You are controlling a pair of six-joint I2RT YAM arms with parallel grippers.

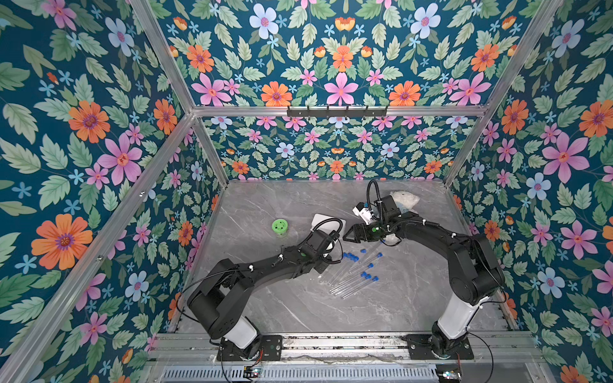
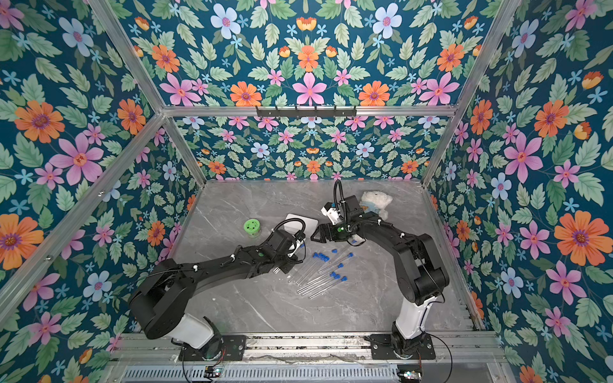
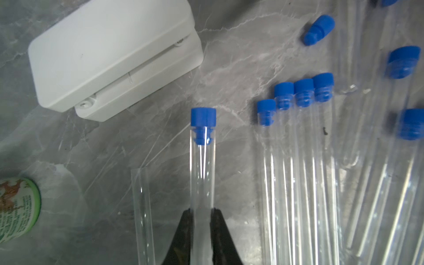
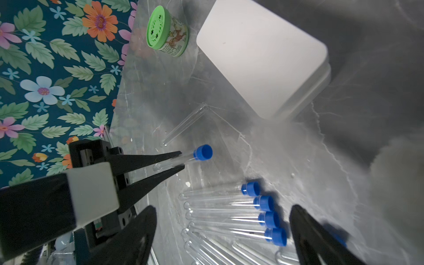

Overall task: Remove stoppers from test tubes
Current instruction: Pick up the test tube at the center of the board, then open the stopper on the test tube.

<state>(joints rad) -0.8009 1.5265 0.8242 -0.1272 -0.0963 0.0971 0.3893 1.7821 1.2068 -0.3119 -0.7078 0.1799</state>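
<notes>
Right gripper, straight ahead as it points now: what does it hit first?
Probably the stopper of the tube held in the left gripper, just ahead of the open right gripper; height is hard to judge. Past it lies the white box.

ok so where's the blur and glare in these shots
Left wrist view: the held tube and its stopper are sharp, with white glare streaks down the glass; an edge stopper smears. Right wrist view: the right gripper looms dark and soft, and part of the table sits in shadow. In both top views the loose tubes nearly vanish against the table.
</notes>
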